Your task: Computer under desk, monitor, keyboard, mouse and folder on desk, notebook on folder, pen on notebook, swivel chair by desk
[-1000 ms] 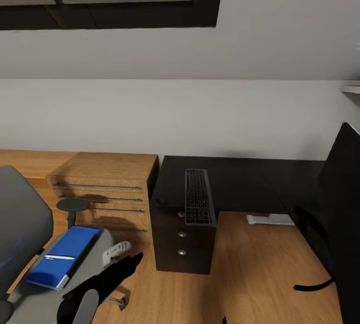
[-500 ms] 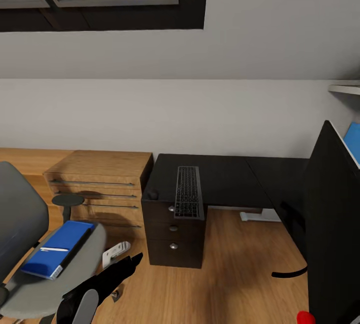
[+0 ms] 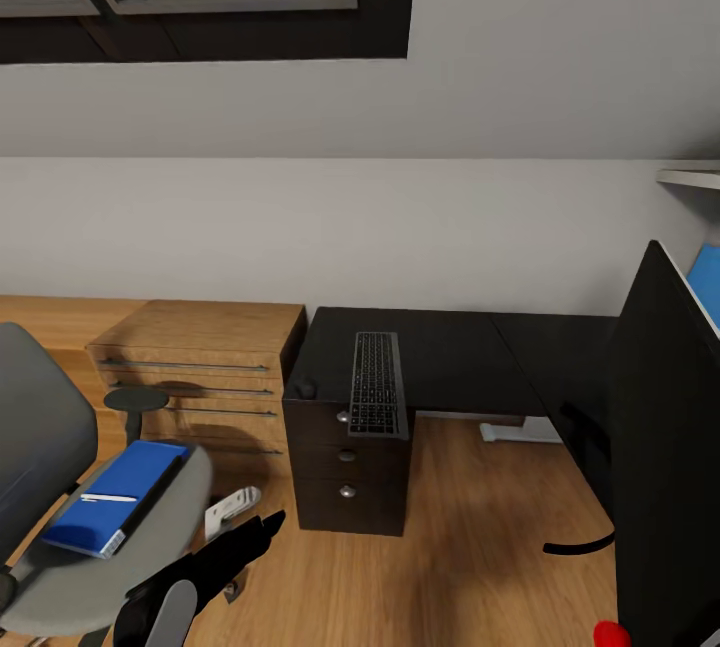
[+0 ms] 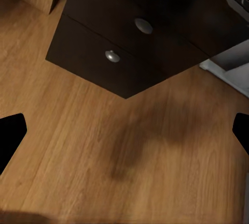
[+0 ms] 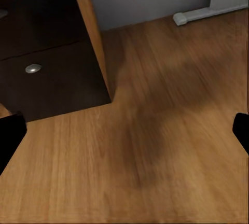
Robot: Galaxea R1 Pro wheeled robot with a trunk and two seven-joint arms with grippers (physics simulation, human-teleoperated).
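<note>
From the head view, the blue folder (image 3: 115, 495) lies on the swivel chair (image 3: 60, 517), just left of the left gripper (image 3: 262, 530); the keyboard (image 3: 377, 395) rests on the desk (image 3: 450, 352) farther off. Both wrist views show spread fingertips (image 4: 11, 133) (image 5: 10, 130) over bare wooden floor (image 4: 104, 151).

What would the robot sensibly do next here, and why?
Probably reach the left gripper, whose fingers are spread over bare floor, toward the blue folder. The folder lies on the swivel chair seat at the robot's left, while the keyboard already rests on the desk.
</note>
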